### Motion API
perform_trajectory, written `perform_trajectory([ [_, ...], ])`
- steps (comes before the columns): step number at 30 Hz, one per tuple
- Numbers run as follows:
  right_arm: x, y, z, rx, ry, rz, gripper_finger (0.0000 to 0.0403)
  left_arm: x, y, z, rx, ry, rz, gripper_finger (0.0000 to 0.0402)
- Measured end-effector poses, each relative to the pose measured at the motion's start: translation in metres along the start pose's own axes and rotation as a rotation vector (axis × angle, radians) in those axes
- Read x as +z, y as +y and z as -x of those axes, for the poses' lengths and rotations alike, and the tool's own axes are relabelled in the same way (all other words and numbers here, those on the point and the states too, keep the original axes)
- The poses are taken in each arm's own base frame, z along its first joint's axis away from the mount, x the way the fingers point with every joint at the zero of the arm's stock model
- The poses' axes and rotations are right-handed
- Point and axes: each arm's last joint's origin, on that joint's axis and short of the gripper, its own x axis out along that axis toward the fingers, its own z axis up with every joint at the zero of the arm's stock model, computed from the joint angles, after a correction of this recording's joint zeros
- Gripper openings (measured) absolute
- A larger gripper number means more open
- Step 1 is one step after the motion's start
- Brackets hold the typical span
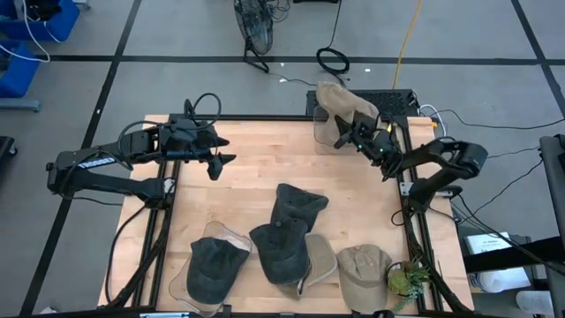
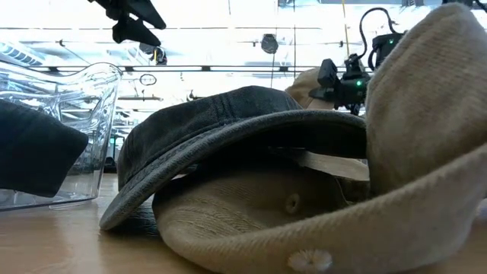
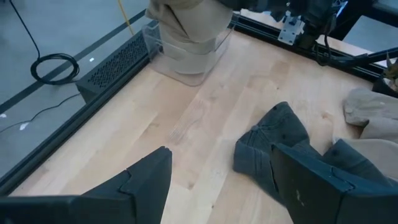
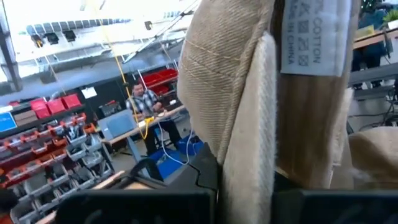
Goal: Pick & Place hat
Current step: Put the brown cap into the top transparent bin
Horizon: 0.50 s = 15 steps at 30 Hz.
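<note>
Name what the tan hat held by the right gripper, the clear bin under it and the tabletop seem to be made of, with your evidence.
Tan hat: woven cotton, matte; ribbed weave, and its label reads cotton.
Clear bin: probably rigid plastic, glossy and see-through.
Tabletop: light wood, smooth; grain lines show.

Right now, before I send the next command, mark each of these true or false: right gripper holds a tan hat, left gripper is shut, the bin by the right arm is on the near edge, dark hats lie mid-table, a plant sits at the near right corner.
1. The right gripper holds a tan hat. True.
2. The left gripper is shut. False: its jaws stand open and hold nothing.
3. The clear bin under the held hat sits at the near edge. False: it is at the far edge, right of centre.
4. Dark hats lie mid-table. True, overlapping each other.
5. A plant sits at the near right corner. True.
</note>
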Motion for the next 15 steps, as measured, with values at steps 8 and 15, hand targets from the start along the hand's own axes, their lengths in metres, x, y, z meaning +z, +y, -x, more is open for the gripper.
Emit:
perform_trajectory([
  [8, -0.002, -0.001, -0.001, 0.005, -0.016, 0.082, 0.0005, 0.000, 0.000, 0.000, 0.000, 0.000, 0.000, 0.0271],
  [15, -0.014, -0.008, 0.000, -0.130, 0.094, 0.127, 0.0019, 0.000, 0.000, 0.000, 0.000, 0.000, 0.000, 0.0271],
])
